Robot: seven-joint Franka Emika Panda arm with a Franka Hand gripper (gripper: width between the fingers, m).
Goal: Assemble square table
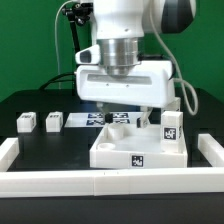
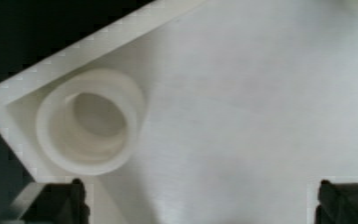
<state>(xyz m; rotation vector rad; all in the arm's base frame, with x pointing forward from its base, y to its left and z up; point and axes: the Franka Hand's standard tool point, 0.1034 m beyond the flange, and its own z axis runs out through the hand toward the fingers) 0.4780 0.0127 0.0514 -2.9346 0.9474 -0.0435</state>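
wide-open gripper, nothing clamped in it. in the wrist view, two dark fingertips far apart at opposite edges, over a smooth white face and not closed on it; touching it or just clear of it: cannot tell. that white face: the square table top, one corner in sight, with a round socket standing up from it, hollow, close to one fingertip.

in the exterior view, the same top directly beneath the gripper, flat on the black table, a black-white tag on the edge nearest the camera. at the top's corner on the exterior view's right, an upright leg, tag facing the camera; seated in its socket or merely standing there: cannot tell.

well apart on the exterior view's left, a far-left leg and a second leg, side by side on the black table, not touching. behind the top, partly hidden by the gripper, the marker board, flat. around it all, white border rails: front rail, left rail, right rail.
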